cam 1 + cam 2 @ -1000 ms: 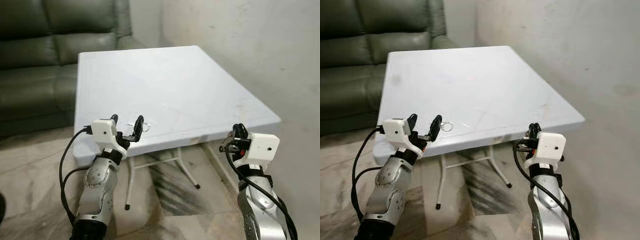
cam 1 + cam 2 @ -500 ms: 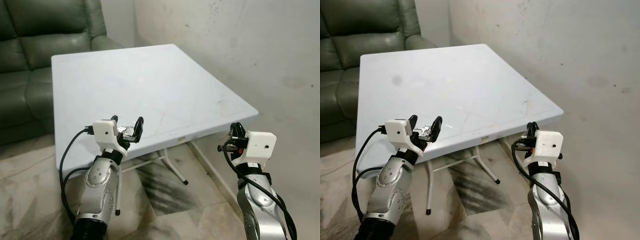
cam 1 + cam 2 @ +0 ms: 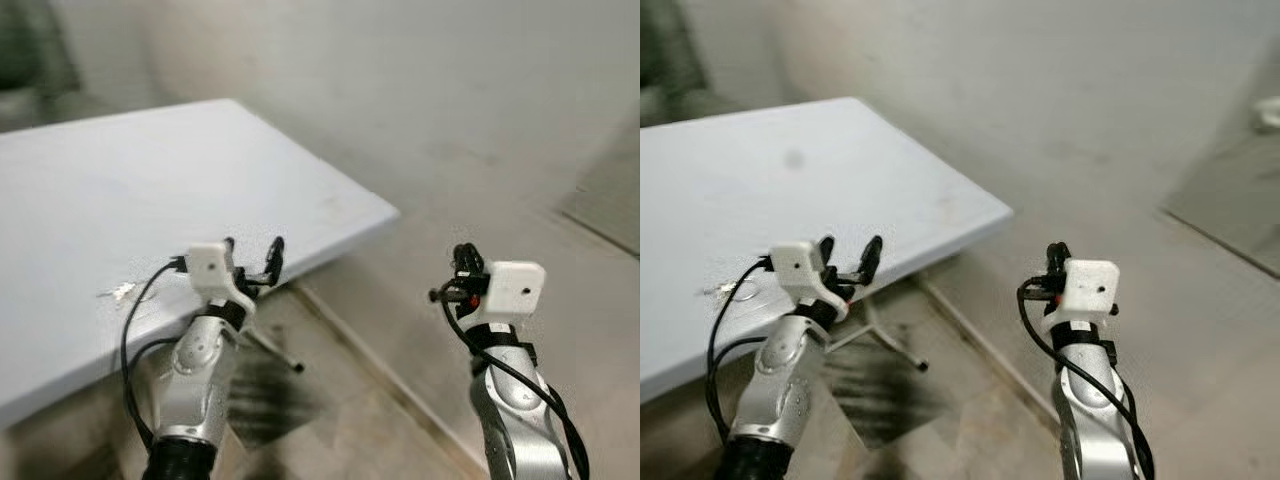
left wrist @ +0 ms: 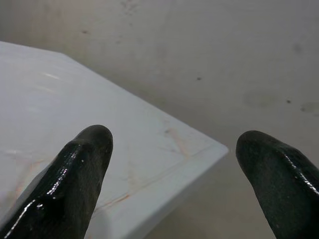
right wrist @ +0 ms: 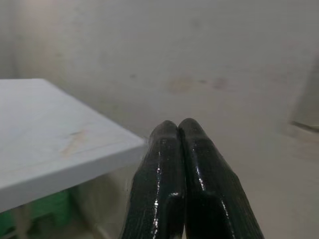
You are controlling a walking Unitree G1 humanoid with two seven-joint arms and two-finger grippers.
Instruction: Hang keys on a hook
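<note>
Since the earlier frames the camera has swung to the robot's right: the dark sofa has almost left the picture and the white rectangular plastic surface (image 3: 150,170) now sits at the left, with bare grey wall beyond it.

Left eye view: the left hand (image 3: 253,250) is raised over the near edge of the surface, its two black fingers spread wide with nothing seen between them. A small pale glinting thing (image 3: 120,292) lies on the surface near that front edge, to the left of the hand and apart from it; it is too blurred to say whether it is the keys. The right hand (image 3: 461,252) is held up well to the right of the surface's corner, over the marbled tile floor (image 3: 380,400), with the bare grey wall behind it. A thin metal leg (image 3: 280,355) slants down under the surface edge.

Right eye view: the same scene. It also shows a dark round smudge (image 3: 792,158) on the surface top and a grey flat panel (image 3: 1240,190) leaning at the far right.

Left wrist view: the left hand's fingers (image 4: 79,169) stand far apart and empty, looking across the corner of the surface toward the wall; the corner edge lies between them, with free room past it.

Right wrist view: the right hand's fingers (image 5: 174,149) are pressed together with nothing between them, and the surface's edge lies off to one side.
</note>
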